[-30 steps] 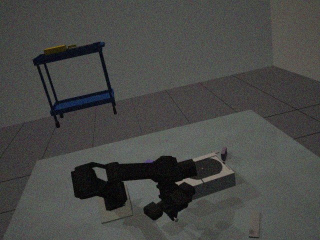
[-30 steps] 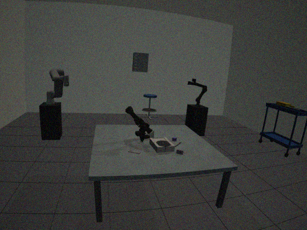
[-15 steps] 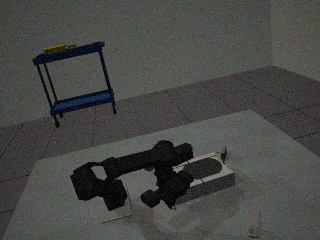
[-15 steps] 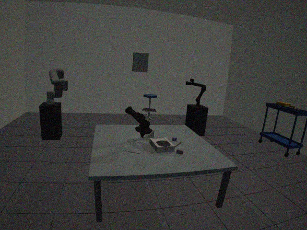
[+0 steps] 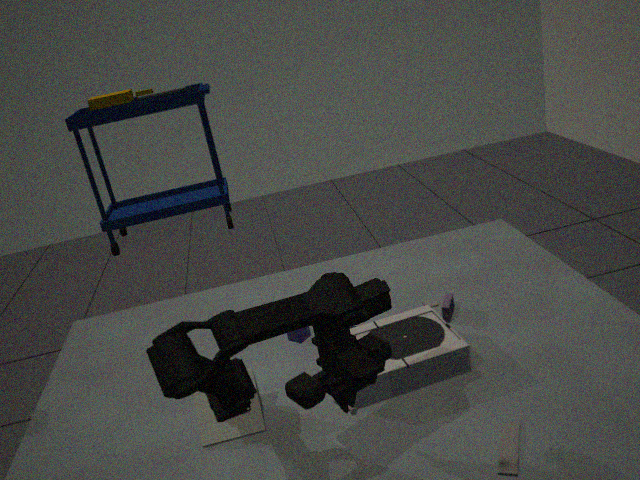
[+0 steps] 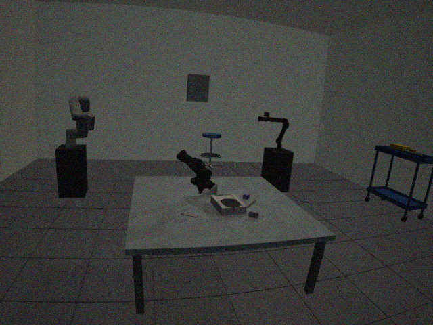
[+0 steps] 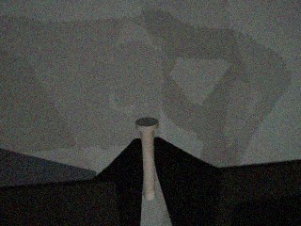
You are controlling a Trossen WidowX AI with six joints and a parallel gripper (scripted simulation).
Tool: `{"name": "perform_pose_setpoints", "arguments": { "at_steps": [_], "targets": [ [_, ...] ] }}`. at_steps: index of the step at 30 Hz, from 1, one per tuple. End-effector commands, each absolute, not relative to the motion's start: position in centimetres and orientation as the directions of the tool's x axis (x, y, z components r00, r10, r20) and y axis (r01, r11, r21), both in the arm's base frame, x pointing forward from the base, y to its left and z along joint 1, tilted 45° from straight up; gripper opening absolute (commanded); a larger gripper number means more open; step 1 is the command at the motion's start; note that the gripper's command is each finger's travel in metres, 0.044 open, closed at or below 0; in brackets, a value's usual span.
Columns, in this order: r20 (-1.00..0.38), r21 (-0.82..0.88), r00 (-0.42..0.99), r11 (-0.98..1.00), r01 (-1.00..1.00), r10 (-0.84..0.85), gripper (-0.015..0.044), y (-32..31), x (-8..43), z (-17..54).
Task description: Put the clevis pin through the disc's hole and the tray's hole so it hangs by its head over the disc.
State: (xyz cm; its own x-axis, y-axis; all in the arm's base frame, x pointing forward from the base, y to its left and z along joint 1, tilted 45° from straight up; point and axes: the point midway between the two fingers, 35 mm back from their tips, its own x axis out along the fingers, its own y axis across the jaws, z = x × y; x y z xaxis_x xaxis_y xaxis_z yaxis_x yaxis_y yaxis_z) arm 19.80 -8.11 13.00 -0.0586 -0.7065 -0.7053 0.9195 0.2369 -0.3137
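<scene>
Claw (image 5: 349, 408) (image 6: 199, 191) (image 7: 147, 144) pinched around the pin (image 7: 148, 165) — its head beyond the fingertips.

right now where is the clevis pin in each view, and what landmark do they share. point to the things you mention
top: gripper (image 5: 351, 409) (image 6: 207, 192) (image 7: 147, 144) hides most of it, small tip low centre
exterior: too small to make out
wrist: pin (image 7: 148, 162) low centre, between the fingers
shared landmark: the gripper

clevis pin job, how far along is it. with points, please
Done: the tool (image 5: 350, 409) (image 7: 147, 144) is shut on the clevis pin (image 7: 148, 162), its head showing at the fingertips. The disc (image 5: 416, 335) (image 6: 231, 202) already lies in the tray (image 5: 429, 369) (image 6: 232, 210).
In hand: carrying the pin, which is not in the disc's hole.
Left: put it through both holes, head on top, then open and back away.
</scene>
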Motion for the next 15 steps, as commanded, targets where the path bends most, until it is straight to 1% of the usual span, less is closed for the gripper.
{"name": "perform_pose_setpoints", "arguments": {
  "at_steps": [1,15],
  "targets": [
    [-0.708,-0.32,-0.06,0.244,0.915,-0.704,0.0,-8.2,19.9,13.0],
    [-0.707,-0.34,-0.06,0.265,0.902,-0.704,0.0,-9.6,19.7,11.5]
  ]
}}
